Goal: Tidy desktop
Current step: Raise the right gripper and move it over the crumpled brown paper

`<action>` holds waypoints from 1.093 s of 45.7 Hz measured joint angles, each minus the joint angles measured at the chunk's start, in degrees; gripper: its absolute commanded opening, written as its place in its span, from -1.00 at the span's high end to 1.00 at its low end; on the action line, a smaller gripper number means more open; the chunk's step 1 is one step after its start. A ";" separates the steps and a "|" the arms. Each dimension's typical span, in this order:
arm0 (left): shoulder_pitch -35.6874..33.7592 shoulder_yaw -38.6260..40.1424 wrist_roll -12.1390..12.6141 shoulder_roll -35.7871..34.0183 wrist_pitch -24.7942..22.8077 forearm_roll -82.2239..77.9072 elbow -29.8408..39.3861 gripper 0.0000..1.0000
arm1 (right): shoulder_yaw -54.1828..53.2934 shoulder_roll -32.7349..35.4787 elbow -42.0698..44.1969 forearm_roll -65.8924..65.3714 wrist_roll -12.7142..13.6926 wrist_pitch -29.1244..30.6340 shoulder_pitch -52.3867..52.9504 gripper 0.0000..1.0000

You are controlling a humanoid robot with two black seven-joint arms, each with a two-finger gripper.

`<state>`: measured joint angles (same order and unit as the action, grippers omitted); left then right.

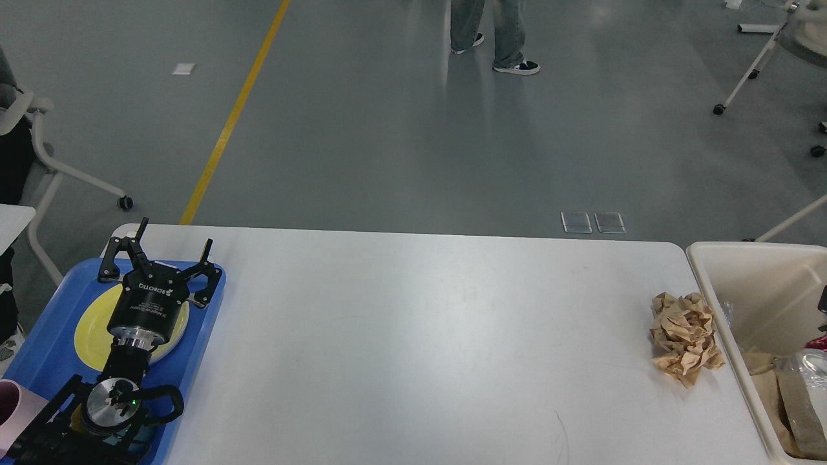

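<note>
White desktop (420, 336), blue tray (45, 349) — yellow plate (90, 326)

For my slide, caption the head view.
Left end effector open over blue tray; crumpled paper left on desktop.

smooth white desktop (413, 336), crumpled brown paper (686, 337)

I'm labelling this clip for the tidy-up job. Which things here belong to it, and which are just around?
Part of the job:
desktop
crumpled brown paper lying on it
beige bin with rubbish inside
blue tray holding the yellow plate
left gripper, open above the tray

Just around:
person's legs
yellow floor line
chair
</note>
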<state>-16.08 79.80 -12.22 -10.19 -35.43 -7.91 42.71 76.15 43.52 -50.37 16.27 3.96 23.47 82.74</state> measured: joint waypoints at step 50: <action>0.00 0.00 0.00 0.00 -0.08 0.00 0.00 -0.92 | -23.66 -17.53 50.47 -1.16 4.41 -24.30 -54.05 -1.00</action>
<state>-16.08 79.81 -12.22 -10.19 -35.51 -7.91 42.71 52.49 25.99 0.10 15.11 8.36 -0.83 28.69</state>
